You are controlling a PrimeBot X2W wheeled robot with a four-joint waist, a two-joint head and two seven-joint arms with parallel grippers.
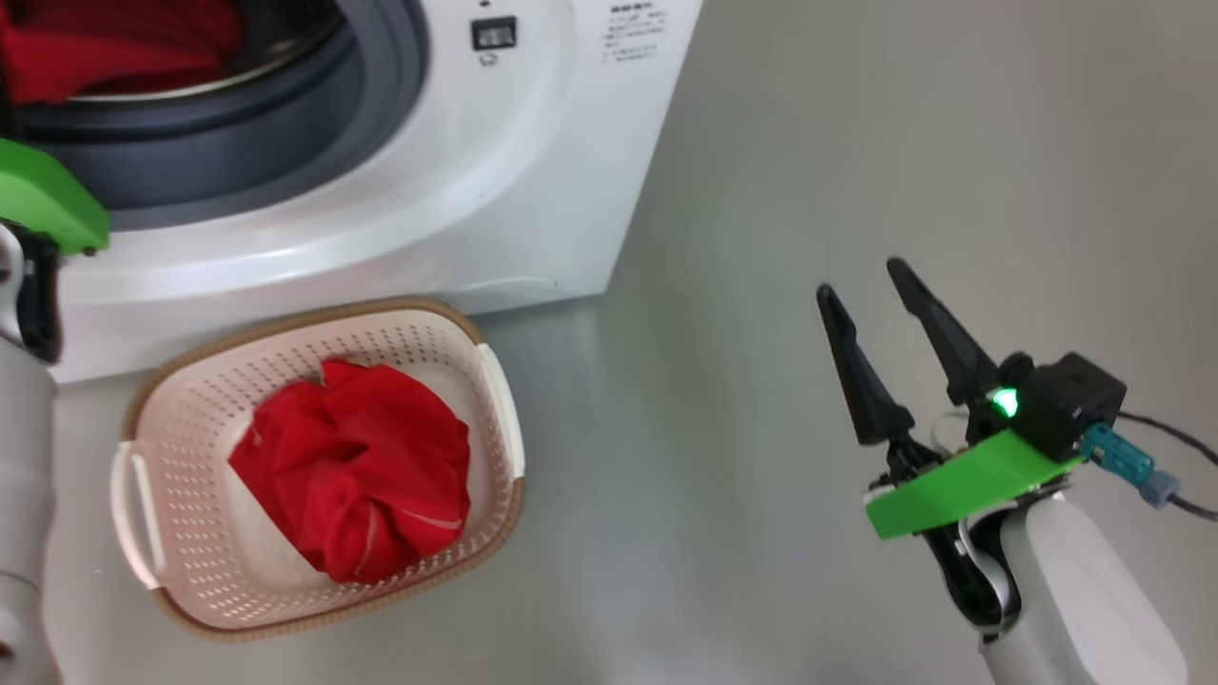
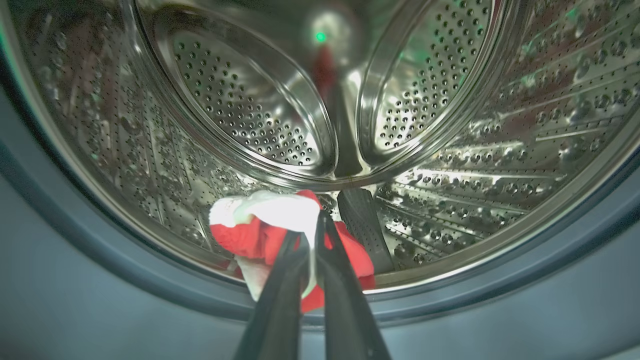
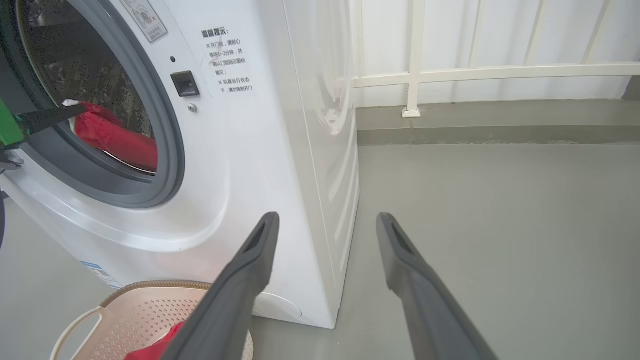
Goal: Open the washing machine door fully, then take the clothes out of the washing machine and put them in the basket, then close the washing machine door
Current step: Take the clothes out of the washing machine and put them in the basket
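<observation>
Seemingly, left jaws pinch the clothes (image 2: 237, 240), half hidden behind them; right jaws gape.

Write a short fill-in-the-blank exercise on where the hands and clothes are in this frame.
The left hand is shut on a red garment inside the washing machine's perforated steel ____.
The right hand, over the floor, is ____ and holds nothing.
The basket on the floor holds ____ clothes.
Missing words: drum; open; red.
</observation>
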